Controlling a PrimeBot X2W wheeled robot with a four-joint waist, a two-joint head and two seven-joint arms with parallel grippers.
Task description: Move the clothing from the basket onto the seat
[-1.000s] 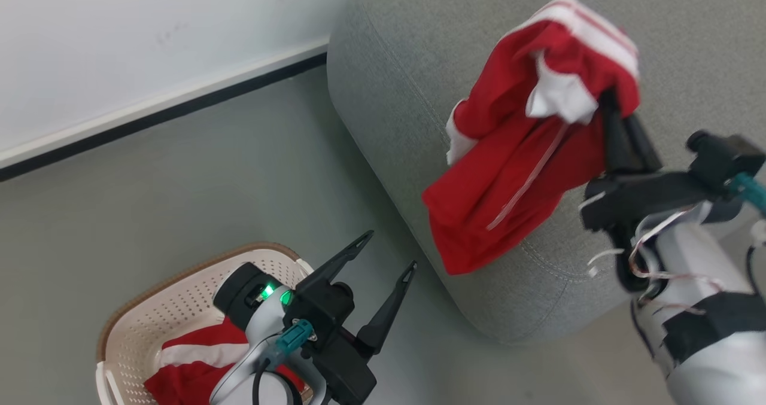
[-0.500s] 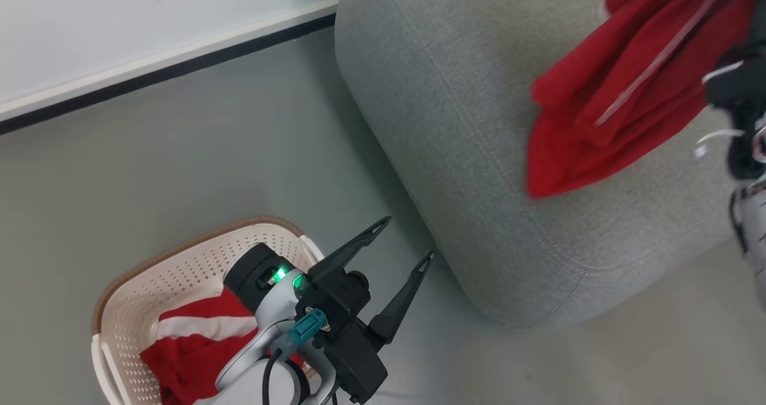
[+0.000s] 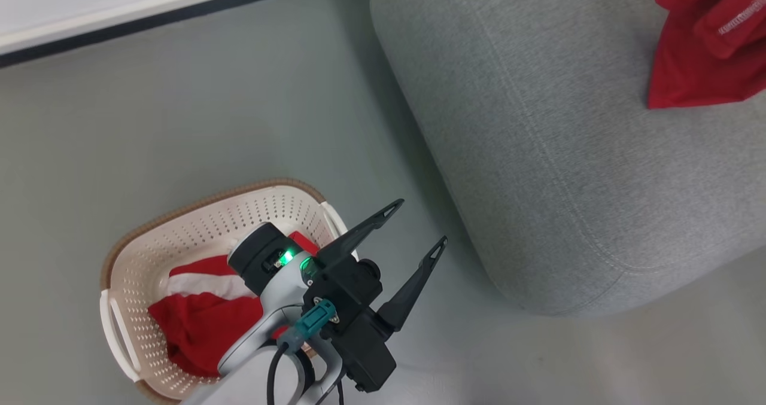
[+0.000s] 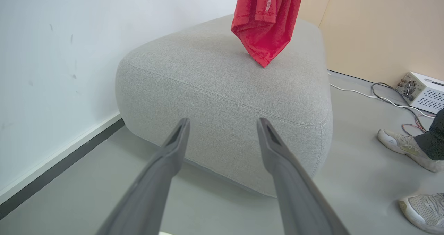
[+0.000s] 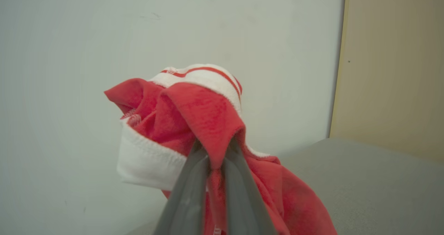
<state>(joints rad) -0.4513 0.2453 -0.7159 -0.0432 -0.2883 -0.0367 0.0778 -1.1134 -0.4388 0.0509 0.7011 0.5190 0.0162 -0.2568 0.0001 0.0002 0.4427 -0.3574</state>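
Carrying one red piece of clothing (image 4: 265, 30) pinched tight in the right claw (image 5: 216, 148) over the grey seat (image 3: 538, 154), left claw (image 3: 422, 222) wide open by the basket (image 3: 179, 215) of more red clothes (image 3: 197, 327); next, likely lower and let go.

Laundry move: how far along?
Done: nothing lies released on the seat yet. In hand: right pincer shut on one red garment, dangling over it. Left: another red garment in the basket; left pincer open, empty.

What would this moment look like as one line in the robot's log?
right jaws: shut on red garment, hanging over seat | left jaws: open, empty | basket: another garment inside
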